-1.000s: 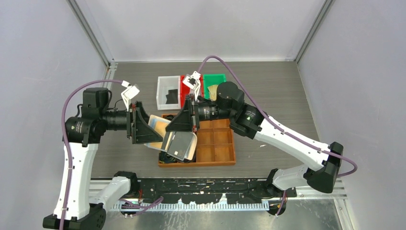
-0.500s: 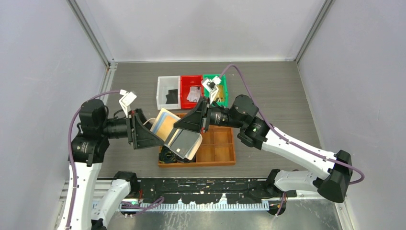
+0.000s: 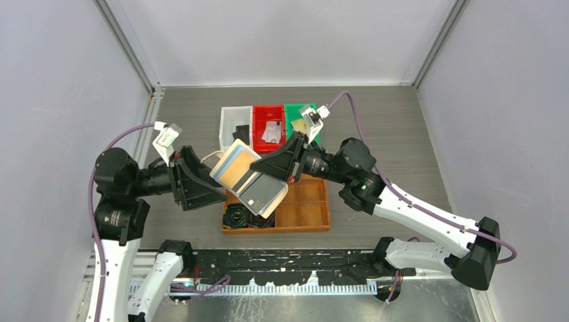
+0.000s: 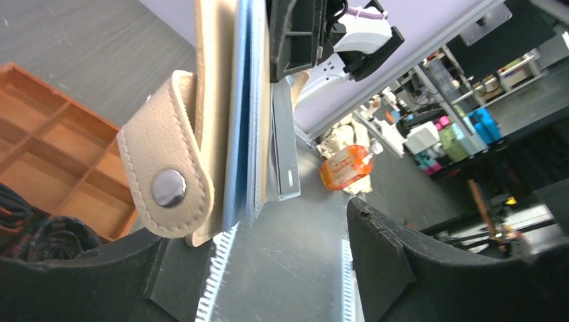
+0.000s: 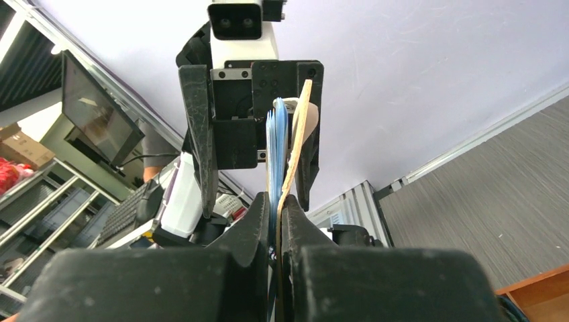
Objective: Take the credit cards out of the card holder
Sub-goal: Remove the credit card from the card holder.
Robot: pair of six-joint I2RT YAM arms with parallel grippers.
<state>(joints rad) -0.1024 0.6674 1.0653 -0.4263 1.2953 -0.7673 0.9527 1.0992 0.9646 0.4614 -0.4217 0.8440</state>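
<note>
While right hand (image 5: 275, 209) pinches card holder (image 3: 236, 168) | left hand (image 3: 212, 190) agape | wooden tray (image 3: 312, 209): coiled belts (image 3: 236, 216)

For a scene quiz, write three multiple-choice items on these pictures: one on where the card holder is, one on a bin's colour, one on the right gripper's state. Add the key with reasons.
1. Where is the card holder?
A. In the air over the tray
B. Lying in a bin
C. Down in the tray

2. What colour is the middle one of the three bins?
A. Blue
B. Yellow
C. Red

3. How is the right gripper?
A. Open, away from everything
B. Shut on the card holder
C. Shut on nothing

Key:
1 A: the top view shows it held up between the two arms, above the tray.
2 C: the red bin stands between the white bin and the green bin.
3 B: its wrist view shows the fingers pinched on the holder's tan cover.
</note>
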